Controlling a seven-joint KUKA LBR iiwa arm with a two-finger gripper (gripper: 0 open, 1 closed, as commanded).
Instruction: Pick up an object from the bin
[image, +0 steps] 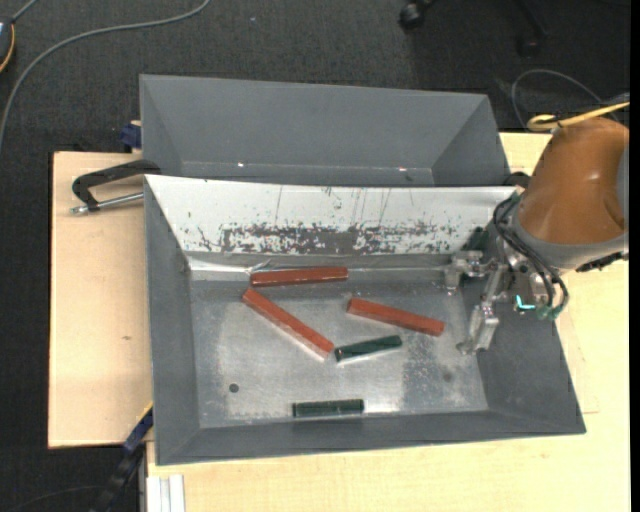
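Currently the gripper (472, 344) hangs low at the right side of the bin (520, 400), over bare floor just beside the right end of a red-brown bar (395, 316). Nothing shows in its grasp, and whether the claw stands wide or narrow cannot be told from this angle. Nearest candidates: that red-brown bar, lying flat and slightly slanted, and a short dark green bar (368, 347) just in front of it (not touching, as far as I can see). Judgement: both look rigid, light and smooth-faced, so liable to skid on the metal floor; best taken across the narrow width near mid-length, to avoid tipping. A longer red-brown bar (288, 322), another at the back (298, 275) and a second green bar (328, 407) lie further left, well apart from the gripper. No brand, label or legible writing on any piece; the back wall (320, 235) shows only scuff marks.
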